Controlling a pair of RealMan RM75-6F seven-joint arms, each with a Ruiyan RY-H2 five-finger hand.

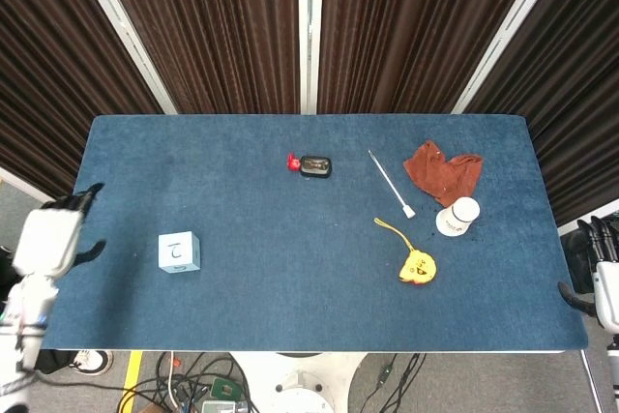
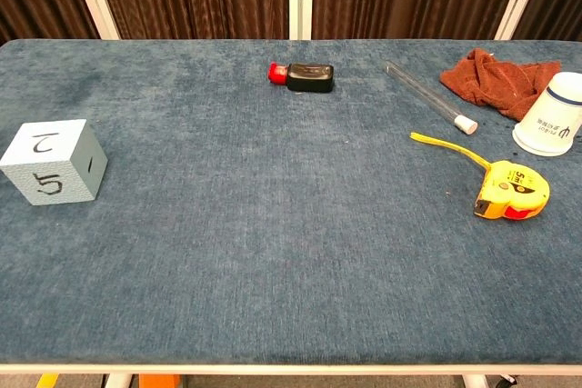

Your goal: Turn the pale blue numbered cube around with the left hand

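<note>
The cube (image 2: 53,162) is pale blue with dark handwritten numerals: a 2 on top, a 5 on the face toward the robot, and a 1 on the side face. It rests flat on the blue counter (image 1: 290,268) near the robot's left edge, standing alone and touching nothing else. The left hand (image 1: 50,239) hovers off the counter's left edge, well apart from the cube; its dark fingers (image 1: 85,198) appear spread and hold nothing, though the hand is slightly blurred. The right hand (image 1: 602,273) sits beyond the right edge, partly cut off; its fingers are open. The chest view shows neither hand.
</note>
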